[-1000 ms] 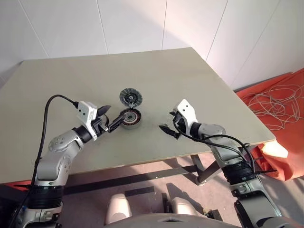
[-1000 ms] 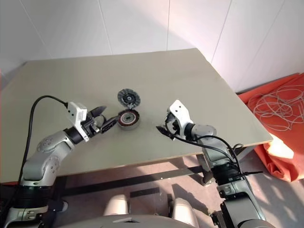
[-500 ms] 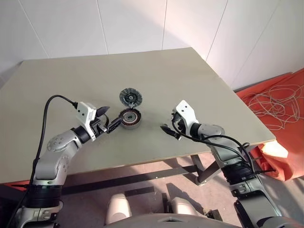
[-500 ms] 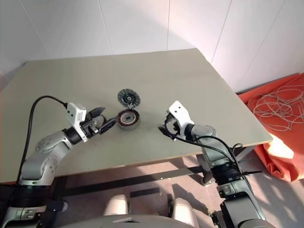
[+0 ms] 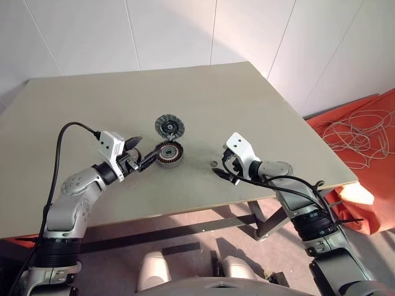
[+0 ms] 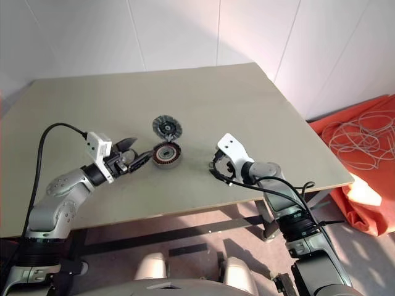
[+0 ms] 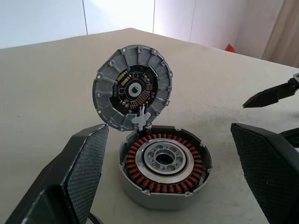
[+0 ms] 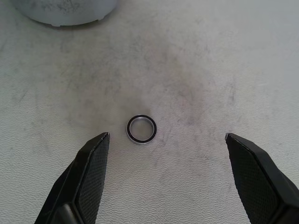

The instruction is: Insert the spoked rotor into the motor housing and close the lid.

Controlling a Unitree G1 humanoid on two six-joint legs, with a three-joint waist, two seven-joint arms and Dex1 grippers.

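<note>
Now your right gripper [image 8: 166,140], jaws spread, has tipped down over a small ring [image 8: 141,129] lying near the motor housing [image 7: 163,165]; left gripper [image 7: 187,154] open beside the housing, lid [image 7: 132,87] still raised, rotor not yet inserted

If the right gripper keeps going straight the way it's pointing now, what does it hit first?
Most likely the small ring lying flat on the table. It sits between the open fingers of the right gripper, which tilts down toward it. The motor housing lies farther along; depth is hard to judge.
</note>
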